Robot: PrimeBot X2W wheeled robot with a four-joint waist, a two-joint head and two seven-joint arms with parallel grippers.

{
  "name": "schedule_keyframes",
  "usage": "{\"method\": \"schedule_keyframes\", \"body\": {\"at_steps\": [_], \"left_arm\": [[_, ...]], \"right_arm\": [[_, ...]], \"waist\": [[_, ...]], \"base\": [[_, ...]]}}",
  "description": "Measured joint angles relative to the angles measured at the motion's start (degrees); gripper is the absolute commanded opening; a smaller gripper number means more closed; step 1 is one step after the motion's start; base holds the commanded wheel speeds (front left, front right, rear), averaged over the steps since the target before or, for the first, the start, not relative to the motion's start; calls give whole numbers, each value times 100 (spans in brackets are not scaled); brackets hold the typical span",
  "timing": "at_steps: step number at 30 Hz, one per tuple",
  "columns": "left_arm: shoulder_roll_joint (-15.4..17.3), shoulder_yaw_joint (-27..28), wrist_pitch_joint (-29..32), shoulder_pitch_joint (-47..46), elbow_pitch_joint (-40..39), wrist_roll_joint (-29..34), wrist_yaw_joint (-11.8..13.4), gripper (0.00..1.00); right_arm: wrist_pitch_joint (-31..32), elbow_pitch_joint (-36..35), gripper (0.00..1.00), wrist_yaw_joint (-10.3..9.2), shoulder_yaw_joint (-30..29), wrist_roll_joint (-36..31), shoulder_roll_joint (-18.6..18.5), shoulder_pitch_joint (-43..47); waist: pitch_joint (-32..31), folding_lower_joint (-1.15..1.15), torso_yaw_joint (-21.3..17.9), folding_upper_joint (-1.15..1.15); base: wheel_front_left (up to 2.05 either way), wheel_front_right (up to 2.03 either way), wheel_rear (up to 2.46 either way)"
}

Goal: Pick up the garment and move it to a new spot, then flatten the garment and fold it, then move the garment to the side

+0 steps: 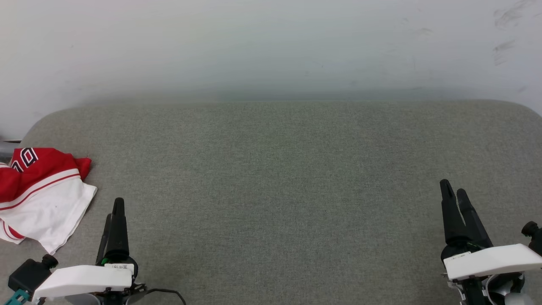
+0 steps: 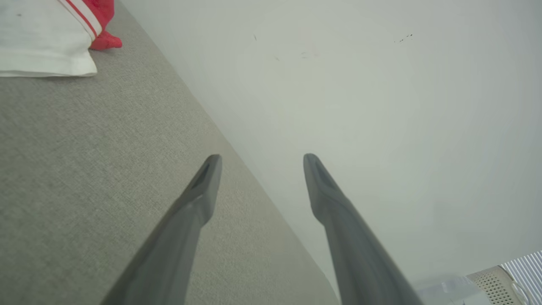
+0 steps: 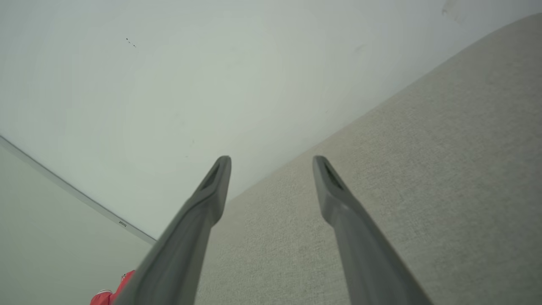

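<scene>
The garment (image 1: 40, 190) lies bunched at the far left edge of the grey padded surface (image 1: 271, 178), red with a white sleeve, striped trim and part of a black white-edged number showing. In the left wrist view the garment (image 2: 46, 38) fills the top left corner. A red scrap of the garment (image 3: 111, 293) peeks in at the bottom of the right wrist view. My left gripper (image 1: 115, 207) hovers just right of the garment, open and empty, apart from the cloth. My right gripper (image 1: 454, 189) stands open and empty at the far right. Both wrist views show spread fingers (image 2: 199, 195) (image 3: 211, 190).
A pale wall (image 1: 271, 46) rises behind the surface's rounded far edge. The wide middle stretch of the grey surface lies between my two grippers. A white perforated object (image 2: 499, 284) shows at the lower right of the left wrist view.
</scene>
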Motion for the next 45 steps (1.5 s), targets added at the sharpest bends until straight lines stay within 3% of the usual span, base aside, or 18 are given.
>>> {"method": "schedule_keyframes", "body": {"at_steps": [5, 10, 19, 27, 37, 45], "left_arm": [[3, -57, -101, 17, -410, 859, 59, 100], [4, -189, -182, 45, -711, 1272, 154, 100], [4, -716, -334, 188, -977, 2515, 182, 100], [11, -939, -455, 276, -980, 3248, 191, 100], [20, -1277, -604, 306, -1072, 4233, 391, 100], [47, -1470, -704, 338, -994, 4628, 422, 100]], "right_arm": [[-99, -151, 100, 0, 60, -760, 0, 2], [-194, -224, 100, 0, 79, -1417, 0, 13], [-346, -377, 100, 1, 187, -2320, 0, 43], [-466, -489, 100, 1, 238, -2978, 0, 78], [-609, -552, 100, 1, 237, -3691, 0, 128], [-706, -556, 100, 1, 235, -4241, -1, 173]], "waist": [[31, 0, 0, 0], [54, 0, 3, 0], [73, 0, 1, 0], [81, 0, 2, 0], [89, 0, -1, 0], [95, 0, -10, 0]], "base": [[0, 0, 0], [0, 0, 0], [0, 0, 0], [0, 0, 0], [0, 0, 0], [0, 0, 0]]}}
